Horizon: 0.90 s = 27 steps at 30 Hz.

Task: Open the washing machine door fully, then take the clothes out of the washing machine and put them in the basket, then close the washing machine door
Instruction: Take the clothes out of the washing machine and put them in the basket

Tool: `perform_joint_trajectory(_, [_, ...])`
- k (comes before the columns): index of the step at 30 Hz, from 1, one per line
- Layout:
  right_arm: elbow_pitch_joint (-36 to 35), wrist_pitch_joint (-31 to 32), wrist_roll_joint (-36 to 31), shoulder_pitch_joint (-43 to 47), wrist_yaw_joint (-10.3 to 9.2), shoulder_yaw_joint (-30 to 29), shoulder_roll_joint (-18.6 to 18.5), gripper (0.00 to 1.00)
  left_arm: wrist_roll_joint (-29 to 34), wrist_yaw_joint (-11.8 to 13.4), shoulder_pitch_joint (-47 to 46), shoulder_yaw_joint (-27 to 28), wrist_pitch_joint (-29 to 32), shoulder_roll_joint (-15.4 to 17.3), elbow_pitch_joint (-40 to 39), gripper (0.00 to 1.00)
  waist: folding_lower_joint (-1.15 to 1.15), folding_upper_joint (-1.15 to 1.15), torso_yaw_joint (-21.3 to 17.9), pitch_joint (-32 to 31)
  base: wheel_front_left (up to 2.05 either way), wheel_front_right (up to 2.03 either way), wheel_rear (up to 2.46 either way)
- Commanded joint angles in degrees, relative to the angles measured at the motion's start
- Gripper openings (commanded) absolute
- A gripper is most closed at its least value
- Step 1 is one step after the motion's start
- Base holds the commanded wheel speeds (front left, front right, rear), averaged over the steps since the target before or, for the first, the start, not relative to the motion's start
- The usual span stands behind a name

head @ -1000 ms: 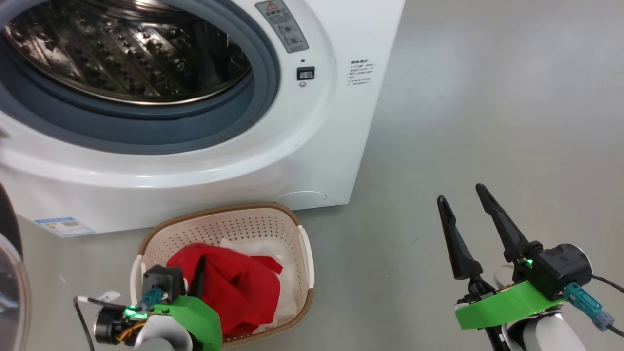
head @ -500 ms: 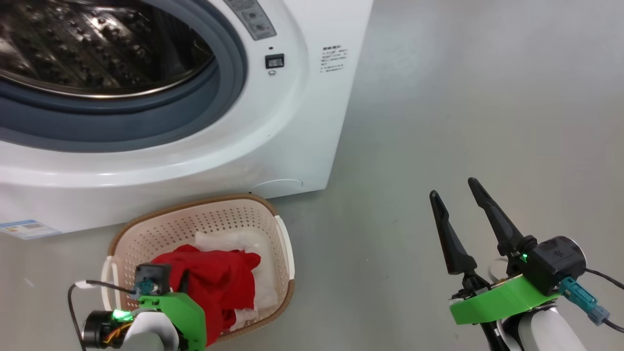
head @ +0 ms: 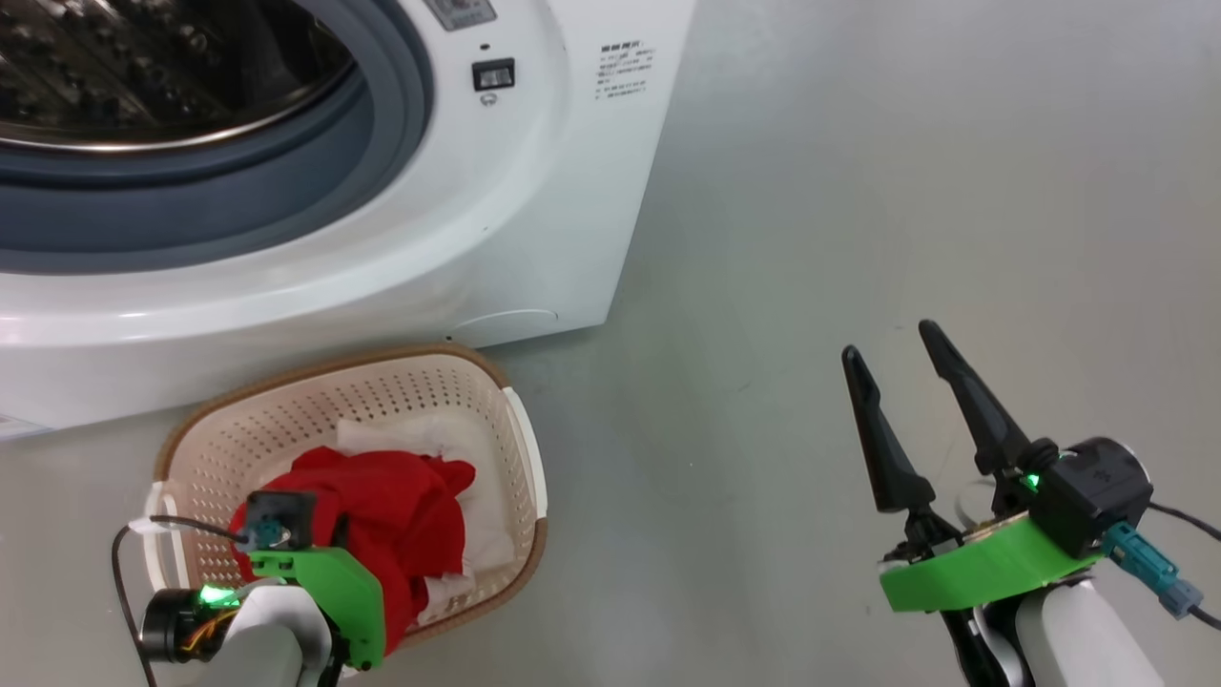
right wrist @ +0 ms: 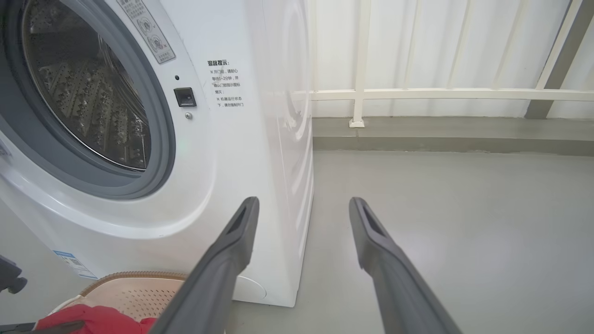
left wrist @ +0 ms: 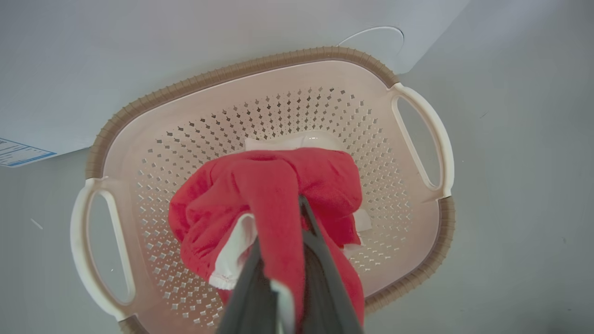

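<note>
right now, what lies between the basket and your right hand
Nothing stands there. In the head view, the stretch between the basket and the open right hand is bare grey floor.

Your head camera is looking steeply down onto the floor (head: 858, 191), catching the lower right front of the washing machine (head: 534, 219) across the upper left and the basket (head: 286, 420) at the lower left. Your left wrist camera is hanging close over that basket, facing almost straight down into it, the machine's white front along the top. Your right wrist camera is sitting low and farther off, facing level at the machine's right front corner, a white railing (right wrist: 441, 94) beyond. All three views are sharing the basket, the red clothes (head: 391, 515) in it and the machine's front.
</note>
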Motion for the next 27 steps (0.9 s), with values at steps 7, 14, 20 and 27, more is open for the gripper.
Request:
perform_joint_trajectory(7, [-1.63,-0.37,0.6,-1.74,0.35,1.25,-0.12,1.0,-0.66,1.38,-1.07,0.9,0.63,1.74,0.23,1.0,0.0,0.0,0.1,1.5,0.0,0.0,0.0])
perform_joint_trajectory(14, [-1.07,-0.37,0.84,-2.17,0.35,1.27,-0.12,1.0,-0.96,1.79,-1.67,0.53,0.93,1.73,0.37,1.0,0.0,0.0,0.64,1.15,0.0,0.0,0.0])
perform_joint_trajectory(20, [-0.81,-0.37,1.01,-1.78,0.35,0.97,-0.12,1.0,-1.17,1.21,-2.45,0.21,-0.29,1.47,0.38,1.0,0.0,0.0,1.35,-0.11,0.0,0.0,0.0])
perform_joint_trajectory(27, [-0.53,-0.37,0.76,-1.26,0.35,1.08,-0.12,1.0,-2.26,0.42,-2.3,1.25,-1.92,1.27,-1.97,1.0,0.0,0.0,2.79,-2.24,0.0,0.0,0.0])
